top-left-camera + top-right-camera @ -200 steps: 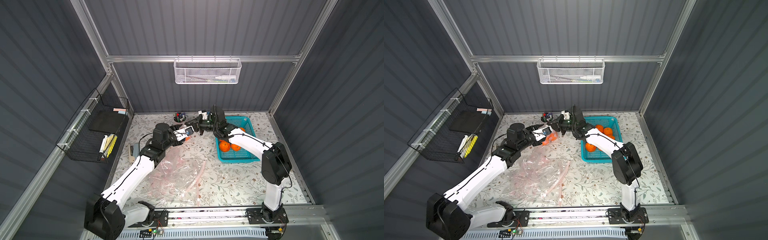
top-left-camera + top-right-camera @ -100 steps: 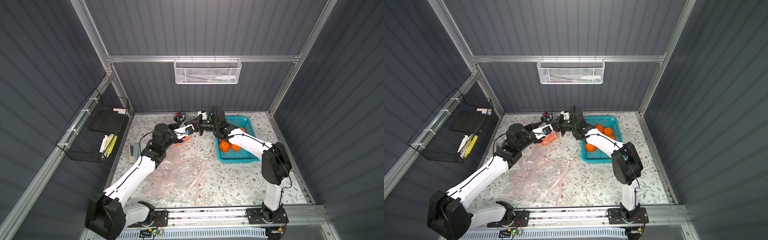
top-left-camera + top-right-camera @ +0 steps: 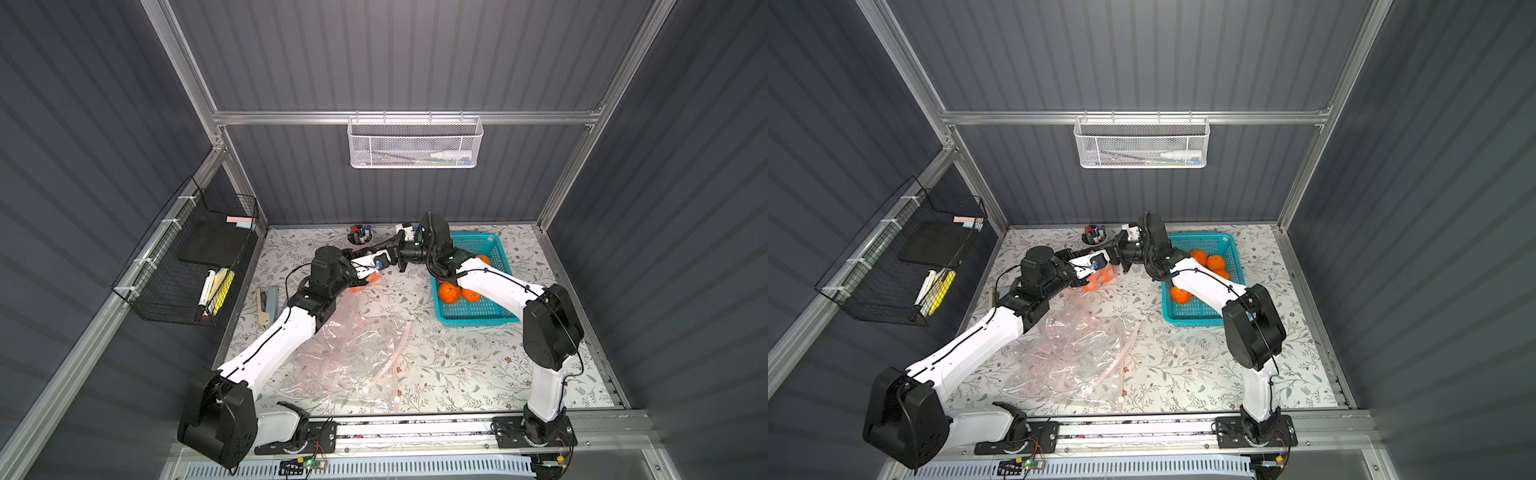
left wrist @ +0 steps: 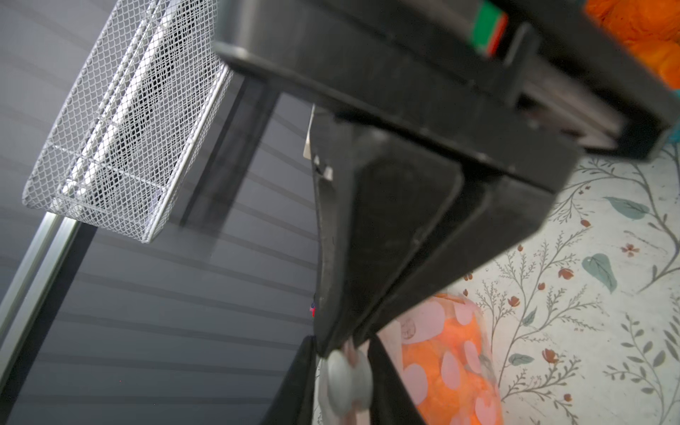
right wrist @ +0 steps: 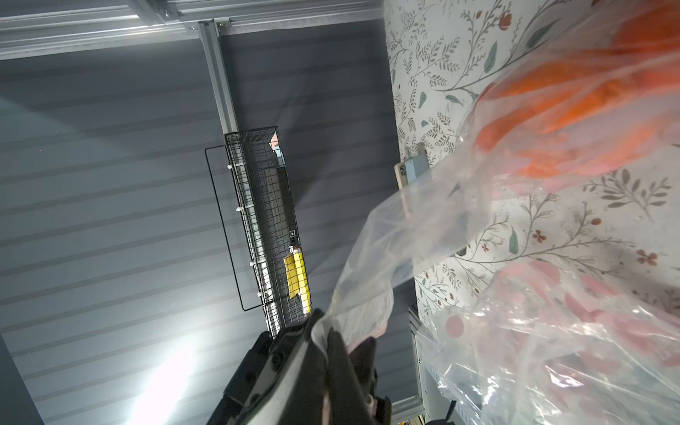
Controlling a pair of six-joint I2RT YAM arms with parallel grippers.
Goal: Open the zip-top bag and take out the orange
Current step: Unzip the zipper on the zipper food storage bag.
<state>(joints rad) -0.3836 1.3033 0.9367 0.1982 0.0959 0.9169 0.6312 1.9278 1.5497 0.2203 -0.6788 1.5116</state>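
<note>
In the left wrist view the left gripper [image 4: 342,362] has its two dark fingers [image 4: 386,386] drawn in on the white slider [image 4: 346,382] of the zip-top bag [image 4: 423,323]. One finger presses against each side of the slider, low in the middle of the frame. Directly above the slider the right gripper [image 4: 344,342] closes its tips on the bag's top edge. In the right wrist view its fingers [image 5: 342,360] are together, pinching a fold of clear plastic at the bottom centre of the frame, and the film stretches away to the upper right. The orange [image 4: 445,371] is inside the bag, seen through its pink dots, just right of the left fingers. In both top views the two grippers meet nose to nose at the upper middle of the table [image 3: 457,374], and the bagged orange [image 3: 1098,280] sits just below them; whether it rests on the cloth I cannot tell. To the right stands a teal basket [image 3: 1204,240] holding loose oranges [image 3: 1214,262]. Lower in the frame a heap of empty bags [image 3: 353,357] lies flat.
</note>
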